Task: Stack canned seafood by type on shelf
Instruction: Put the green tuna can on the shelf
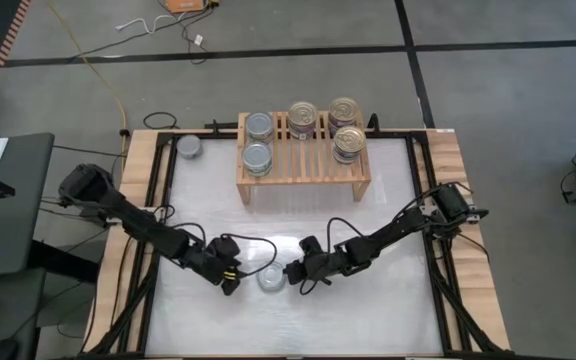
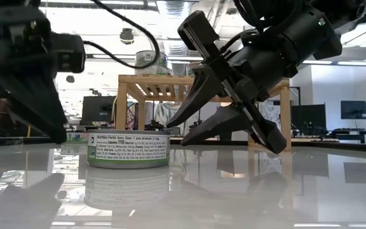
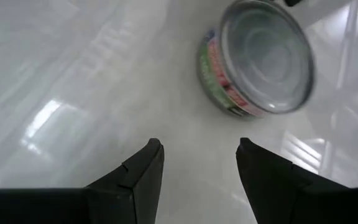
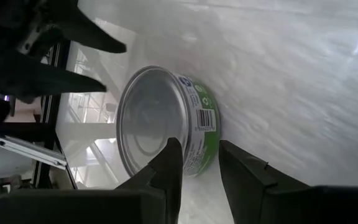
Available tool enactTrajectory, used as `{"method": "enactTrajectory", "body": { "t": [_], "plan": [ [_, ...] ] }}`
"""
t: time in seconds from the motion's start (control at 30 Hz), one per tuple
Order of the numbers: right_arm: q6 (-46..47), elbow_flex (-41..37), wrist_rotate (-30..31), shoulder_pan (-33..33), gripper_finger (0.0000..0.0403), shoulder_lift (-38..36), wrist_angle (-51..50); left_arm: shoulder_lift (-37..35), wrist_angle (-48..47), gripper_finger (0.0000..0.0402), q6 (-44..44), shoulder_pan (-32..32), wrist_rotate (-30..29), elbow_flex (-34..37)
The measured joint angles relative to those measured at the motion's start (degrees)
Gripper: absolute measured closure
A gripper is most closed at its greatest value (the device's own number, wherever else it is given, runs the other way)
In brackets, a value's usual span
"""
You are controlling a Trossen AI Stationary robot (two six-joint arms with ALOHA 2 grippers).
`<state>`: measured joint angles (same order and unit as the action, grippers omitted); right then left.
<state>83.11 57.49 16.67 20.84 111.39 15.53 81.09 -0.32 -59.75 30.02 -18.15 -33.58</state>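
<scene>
I see one silver-topped tin (image 1: 271, 279) lying flat on the table (image 1: 368, 230) near 6 o'clock, between my two claws. The left claw (image 1: 232, 285) sits just beside it at its 9 o'clock, fingers spread and empty. The right claw (image 1: 295, 273) is at its 3 o'clock, fingers parted, gripping nothing. The shelf (image 1: 302, 155) stands toward 12 o'clock carrying five tins: two silver-topped ones (image 1: 258, 142) on its left, three gold-topped ones (image 1: 330, 125) to the right. Another silver tin (image 1: 189, 147) rests on the table at the shelf's 9 o'clock.

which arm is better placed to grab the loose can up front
Right, probably. The right gripper is open right at the can rim; the left gripper, also open, sits farther back.
</scene>
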Motion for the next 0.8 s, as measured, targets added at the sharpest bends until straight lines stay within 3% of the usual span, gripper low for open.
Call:
{"method": "enactTrajectory", "body": {
  "t": [0.47, 0.8],
  "plan": [
    [3.38, 0.09, 6.08, -0.39, 0.0274, 0.5, -0.91, 2.52, 1.36, 0.0208, 6.78, -3.17, -2.44, -0.33],
    [1.34, 0.1, 6.18, -0.22, 0.0274, 0.52, 1.76, 2.52, 0.06, 0.0208, 11.35, -3.65, 1.86, -0.33]
  ]
}}
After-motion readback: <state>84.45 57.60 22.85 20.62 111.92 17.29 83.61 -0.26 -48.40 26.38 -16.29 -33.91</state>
